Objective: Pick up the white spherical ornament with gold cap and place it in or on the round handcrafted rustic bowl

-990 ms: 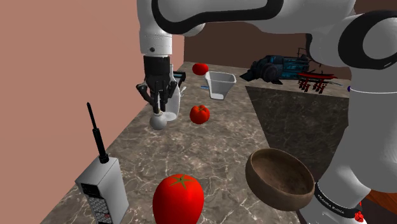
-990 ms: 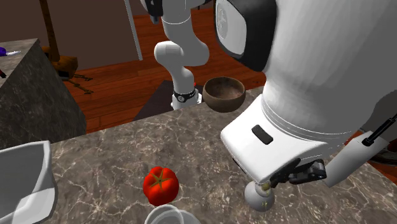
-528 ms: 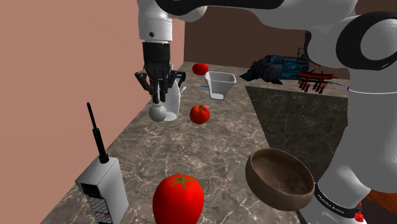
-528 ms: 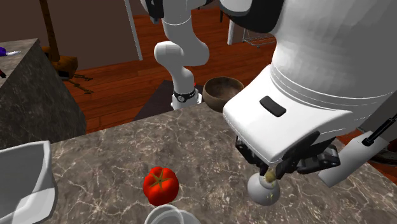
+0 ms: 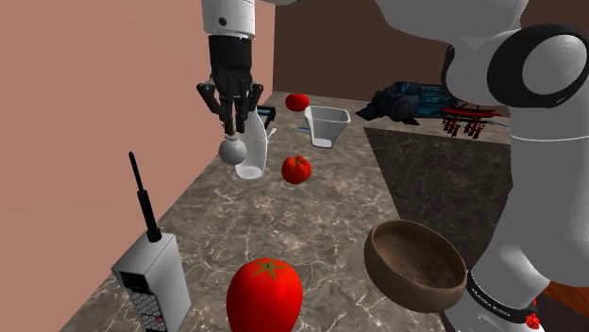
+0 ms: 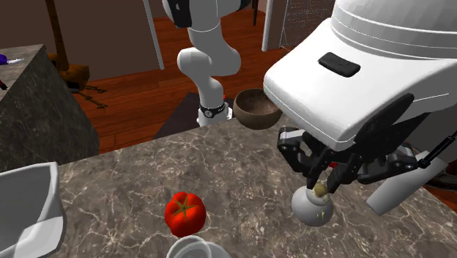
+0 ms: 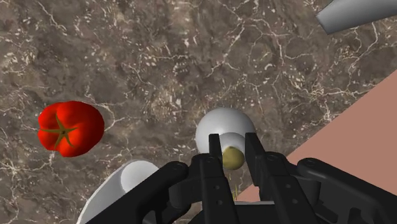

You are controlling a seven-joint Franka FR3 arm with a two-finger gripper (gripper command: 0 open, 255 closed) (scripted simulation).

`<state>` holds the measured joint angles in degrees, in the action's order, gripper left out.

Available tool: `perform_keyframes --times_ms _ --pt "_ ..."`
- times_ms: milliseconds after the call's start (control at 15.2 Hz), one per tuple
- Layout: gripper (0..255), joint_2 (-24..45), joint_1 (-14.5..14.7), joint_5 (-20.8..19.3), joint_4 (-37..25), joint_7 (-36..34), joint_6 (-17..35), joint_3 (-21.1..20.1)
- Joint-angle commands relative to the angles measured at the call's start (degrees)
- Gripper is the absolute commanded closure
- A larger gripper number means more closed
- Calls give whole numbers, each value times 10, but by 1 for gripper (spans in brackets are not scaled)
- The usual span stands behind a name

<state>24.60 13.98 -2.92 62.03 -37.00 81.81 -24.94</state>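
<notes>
At the shoulder view's left, a grey handset (image 5: 151, 275) with a black aerial stands upright on the dark marbled countertop (image 5: 321, 222), close to the pink wall (image 5: 94, 94). A large tomato (image 5: 264, 294) sits just to its right at the near edge. Further back along the wall, the black gripper (image 5: 229, 129) points straight down, its fingers (image 7: 213, 167) clamped on the gold cap (image 7: 233, 158) of the white round ornament (image 5: 232, 149). The ornament hangs beneath them, clear of the countertop. In the wrist view the cap is pinched between the two fingers, with the pale ball below it against the marbled surface. In the shoulder view a white bottle (image 5: 252, 156) stands just behind and to the right of the ornament. To the right of the bottle lies a smaller tomato (image 5: 296, 169), near the ornament but apart from it. Beyond these, toward the far end of the countertop, are a third tomato (image 5: 297, 101) and a white square-mouthed container (image 5: 327, 125). At the shoulder view's lower right, the brown bowl (image 5: 415, 264) rests beside the base of the white arm (image 5: 514, 264), well apart from the ornament. In the second exterior view the bowl sits by the arm's base, beyond the gripper and the hanging ornament.
</notes>
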Motion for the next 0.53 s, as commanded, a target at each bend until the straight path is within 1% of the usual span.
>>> perform_keyframes --times_ms 0,132,198,330,462 --pt "255 8 5 -3 -30 -3 -22 0" --pt "255 21 13 -8 -66 -5 -45 0" --pt "255 22 14 -9 -70 -5 -48 0" --pt "255 -53 -14 19 38 -1 -12 -6" --pt "255 -116 -34 45 121 6 11 -9"
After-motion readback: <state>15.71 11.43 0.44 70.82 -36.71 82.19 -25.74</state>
